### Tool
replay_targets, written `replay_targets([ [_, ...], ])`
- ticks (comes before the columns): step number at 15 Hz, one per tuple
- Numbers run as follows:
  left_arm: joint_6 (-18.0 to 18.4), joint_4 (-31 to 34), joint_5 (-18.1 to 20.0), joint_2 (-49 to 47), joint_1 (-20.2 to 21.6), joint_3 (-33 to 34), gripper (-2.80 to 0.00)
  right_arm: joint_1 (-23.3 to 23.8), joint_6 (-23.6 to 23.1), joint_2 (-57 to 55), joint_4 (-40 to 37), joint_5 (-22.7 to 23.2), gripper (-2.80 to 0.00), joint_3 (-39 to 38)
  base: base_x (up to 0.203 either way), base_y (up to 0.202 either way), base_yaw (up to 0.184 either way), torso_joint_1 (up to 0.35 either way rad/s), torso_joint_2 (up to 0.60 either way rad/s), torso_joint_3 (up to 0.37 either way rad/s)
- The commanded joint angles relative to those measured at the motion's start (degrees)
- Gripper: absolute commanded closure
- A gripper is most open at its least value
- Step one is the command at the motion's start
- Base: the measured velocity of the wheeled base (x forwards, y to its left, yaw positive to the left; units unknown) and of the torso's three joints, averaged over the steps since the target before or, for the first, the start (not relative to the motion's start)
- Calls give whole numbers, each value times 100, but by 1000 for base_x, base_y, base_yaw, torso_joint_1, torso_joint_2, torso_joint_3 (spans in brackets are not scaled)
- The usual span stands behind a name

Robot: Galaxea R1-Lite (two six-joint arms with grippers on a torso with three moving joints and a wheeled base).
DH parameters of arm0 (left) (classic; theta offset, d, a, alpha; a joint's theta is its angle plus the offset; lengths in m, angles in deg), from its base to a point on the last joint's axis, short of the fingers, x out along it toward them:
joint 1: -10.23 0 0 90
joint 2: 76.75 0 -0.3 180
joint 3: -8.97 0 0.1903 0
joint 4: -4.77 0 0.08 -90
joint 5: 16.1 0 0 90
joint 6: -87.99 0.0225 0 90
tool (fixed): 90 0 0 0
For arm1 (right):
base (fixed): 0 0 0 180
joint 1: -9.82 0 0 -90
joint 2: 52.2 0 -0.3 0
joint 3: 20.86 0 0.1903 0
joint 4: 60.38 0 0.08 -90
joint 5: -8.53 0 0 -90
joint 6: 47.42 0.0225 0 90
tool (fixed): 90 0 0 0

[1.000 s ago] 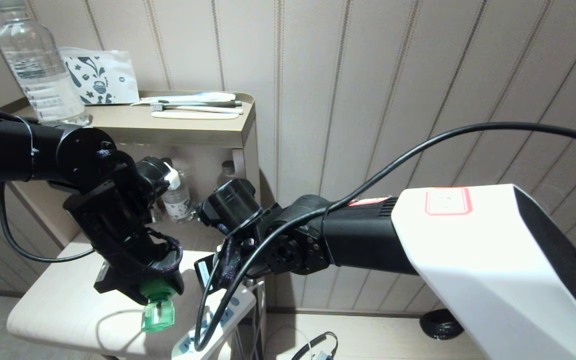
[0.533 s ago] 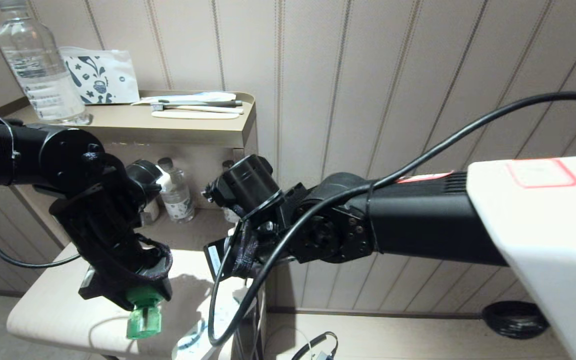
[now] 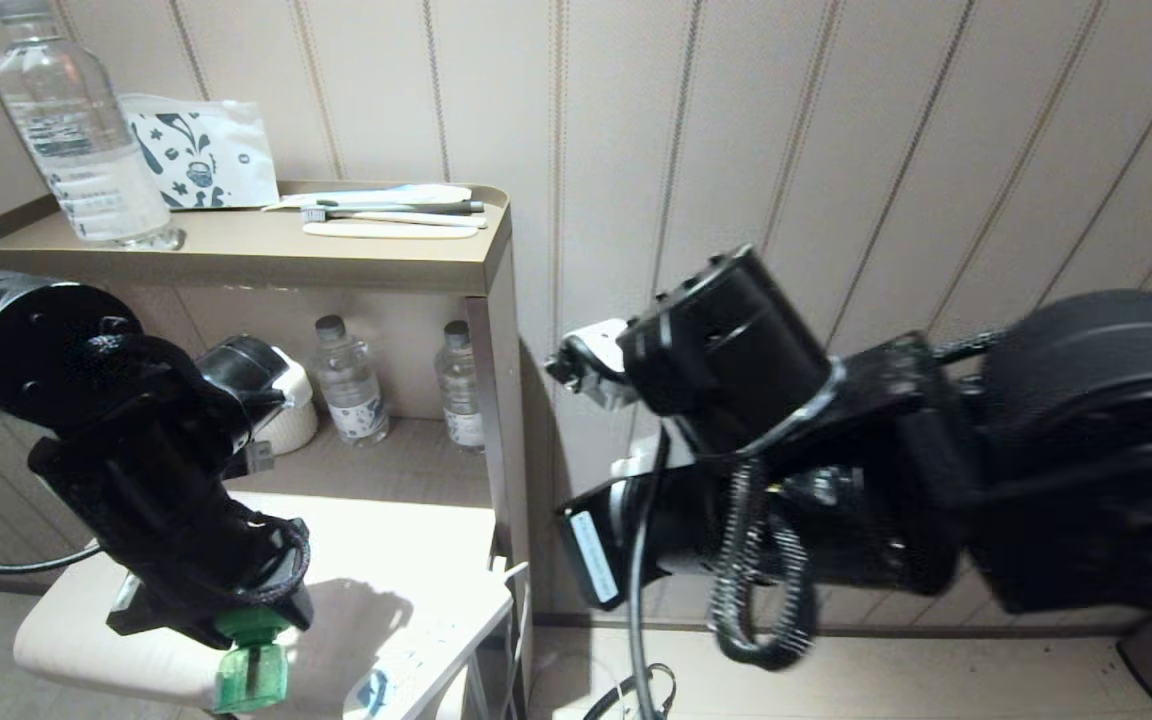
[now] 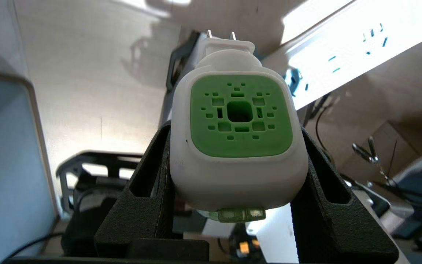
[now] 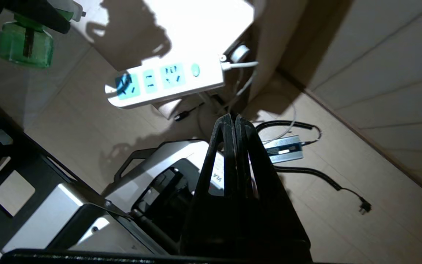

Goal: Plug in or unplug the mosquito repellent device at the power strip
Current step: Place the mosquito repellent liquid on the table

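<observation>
Fingers (image 4: 148, 205) of the left gripper (image 4: 233, 190), chunky matte black wedges with a grainy surface, were pinching the mosquito repellent device (image 4: 238, 146) from both sides. Its head was a smooth white rounded square with a green vented centre, two metal prongs sticking out the far end, free in the air. In the head view the translucent green bottle (image 3: 251, 675) hung under the gripper, up above the near edge of the low pale table (image 3: 66, 640).

The power strip (image 5: 167, 80) lay at the table's right corner, flat glossy white with rounded ends and bluish socket panels, one end poking out past the table's edge, its white cord (image 5: 240, 65) dropping off the other end toward the floor. The device was well apart from it, nothing plugged in.

The right gripper (image 5: 235, 121) had its dark fingers pressed flat together, holding nothing, hovering over the floor to the right of the table. That arm filled most of the right half of the head view, with its coiled cable dangling down.

Around that: a tan shelf unit (image 3: 386, 270) against the ribbed wall, a clear water bottle (image 3: 81, 130) and a patterned pouch (image 3: 201, 150) on its top, toothbrushes (image 3: 391, 212) near its right edge, two small bottles (image 3: 348, 380) on the lower shelf. A grey adapter brick (image 5: 283, 150) with a black lead lay on the floor.
</observation>
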Motion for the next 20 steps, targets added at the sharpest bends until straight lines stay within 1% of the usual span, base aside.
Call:
replay_targets([
  [1, 100, -564, -141, 486, 1, 565, 0, -111, -60, 1621, -15, -521, 0, -730, 0, 0, 0, 0, 0, 0],
  [2, 164, -870, -204, 608, 5, 802, 0, -51, -181, 2126, -14, -680, 0, -1043, 0, 0, 0, 0, 0, 0],
  [3, 202, -1098, -269, 709, 13, 995, 0, 177, -372, 2709, -11, -846, 0, -1420, 0, 0, 0, 0, 0, 0],
  [5, 201, -1164, -327, 780, 26, 1093, 0, 852, -673, 3756, -11, -1208, 0, -2140, 0, 0, 0, 0, 0, 0],
  [6, 198, -1169, -328, 821, 33, 1106, 0, 1252, -764, 4234, -13, -1375, 0, -2487, 0, 0, 0, 0, 0, 0],
  [8, 236, -1238, -315, 893, 178, 1120, 0, 2122, -878, 5209, -13, -1667, 0, -3349, 0, 0, 0, 0, 0, 0],
  [10, 441, -1437, -299, 982, 324, 1301, 0, 2905, -930, 6154, -2, -1890, 0, -4220, 0, 0, 0, 0, 0, 0],
  [13, 609, -1698, -293, 1071, 478, 1560, 0, 4186, -1039, 7486, 30, -2004, 0, -5208, 0, 0, 0, 0, 0, 0],
  [14, 652, -1803, -285, 1080, 507, 1621, 0, 4521, -1116, 7855, 36, -1911, 0, -5538, 0, 0, 0, 0, 0, 0],
  [16, 663, -1902, -284, 1098, 518, 1690, 0, 4999, -1174, 8239, 73, -1484, 0, -6364, 0, 0, 0, 0, 0, 0],
  [17, 690, -1955, -277, 1098, 518, 1725, 0, 5226, -1215, 8434, 248, -1245, 0, -6711, 0, 0, 0, 0, 0, 0],
  [20, 758, -2034, -266, 1141, 518, 1808, 0, 5509, -1545, 9637, 675, -246, 0, -7158, 0, 0, 0, 0, 0, 0],
])
